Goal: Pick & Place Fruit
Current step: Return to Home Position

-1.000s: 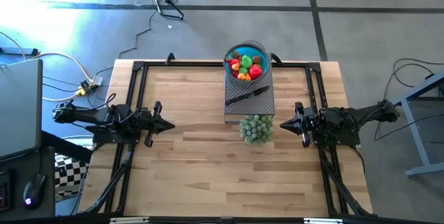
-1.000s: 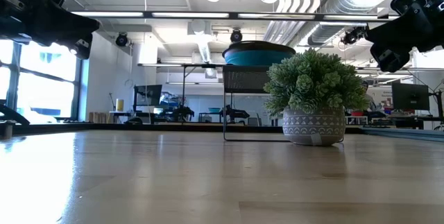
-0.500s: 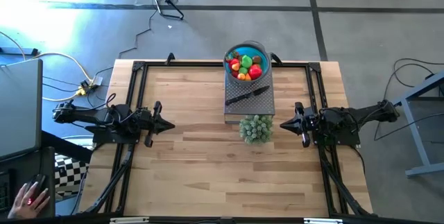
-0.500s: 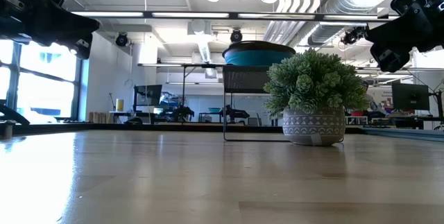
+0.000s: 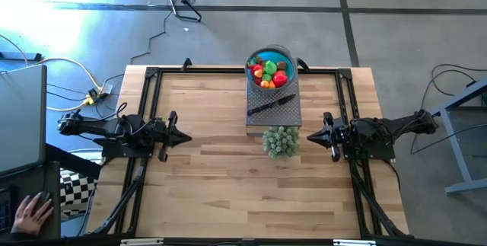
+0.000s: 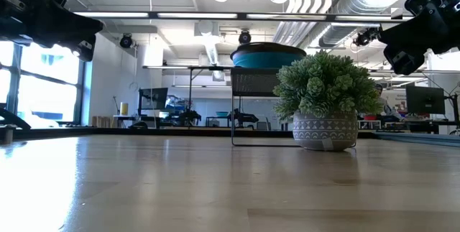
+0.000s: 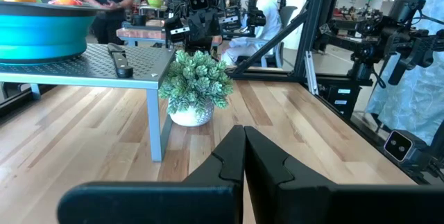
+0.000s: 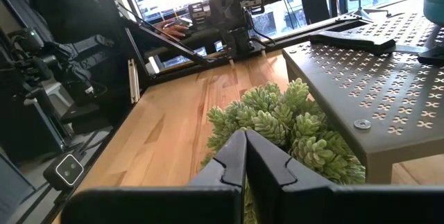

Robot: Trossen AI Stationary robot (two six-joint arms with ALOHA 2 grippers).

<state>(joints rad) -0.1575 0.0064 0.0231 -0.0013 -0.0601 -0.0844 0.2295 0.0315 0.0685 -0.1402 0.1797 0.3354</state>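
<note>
Sitting heaped in the blue bowl point(image 5: 254, 58), the fruit point(image 5: 270, 71) — red, orange, yellow and green pieces — rests at the far end of the grey perforated stand point(image 5: 288, 113). The black-handled knife point(image 5: 270, 106) lies on the stand just in front of the bowl, and the potted plant point(image 5: 281, 141) stands on the table point(image 5: 221, 177) at the stand's near end. No loose fruit shows anywhere on the wood, so the picking looks finished; what is left, by my reading, is only for the arms to park. Both seem to be there: the left gripper point(image 5: 187, 137) hangs over the table's left side and the right gripper point(image 5: 309, 137) over its right, pointing at each other, well apart from the bowl. Each wrist view shows its two fingers pressed together with nothing between them — jaws closed and empty. A person's hand point(image 5: 30, 214) rests on a desk beyond the table's left corner.
</note>
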